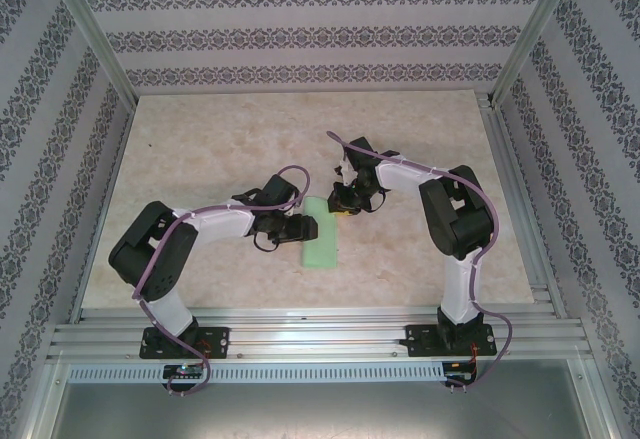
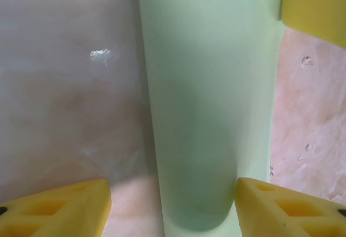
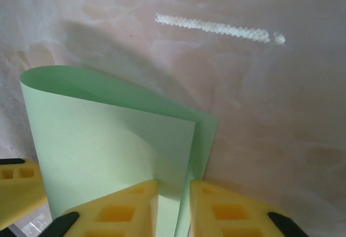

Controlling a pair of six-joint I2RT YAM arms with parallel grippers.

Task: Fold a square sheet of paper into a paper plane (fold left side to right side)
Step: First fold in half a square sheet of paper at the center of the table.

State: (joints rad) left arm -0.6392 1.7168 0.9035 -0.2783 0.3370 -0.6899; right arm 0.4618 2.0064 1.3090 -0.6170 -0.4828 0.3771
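Note:
The square sheet of paper [image 1: 322, 239] is light mint green and lies doubled over into a narrow strip at mid-table. In the left wrist view the sheet of paper [image 2: 211, 86] bulges in a soft rounded fold that is not pressed flat. My left gripper [image 1: 303, 227] is at the strip's left side, and this left gripper [image 2: 173, 210] stands open, its yellow fingers astride the strip. My right gripper [image 1: 345, 207] is at the strip's far right corner. That right gripper [image 3: 173, 204] has its jaws slightly apart, with the paper [image 3: 108, 140] edges loose in the narrow gap.
The marbled table [image 1: 200, 149] is ringed by patterned walls. Aluminium rails [image 1: 320, 334] run along the near edge by the arm bases. A white glare streak [image 3: 216, 29] lies on the table beyond the paper. Both arms crowd the table's middle.

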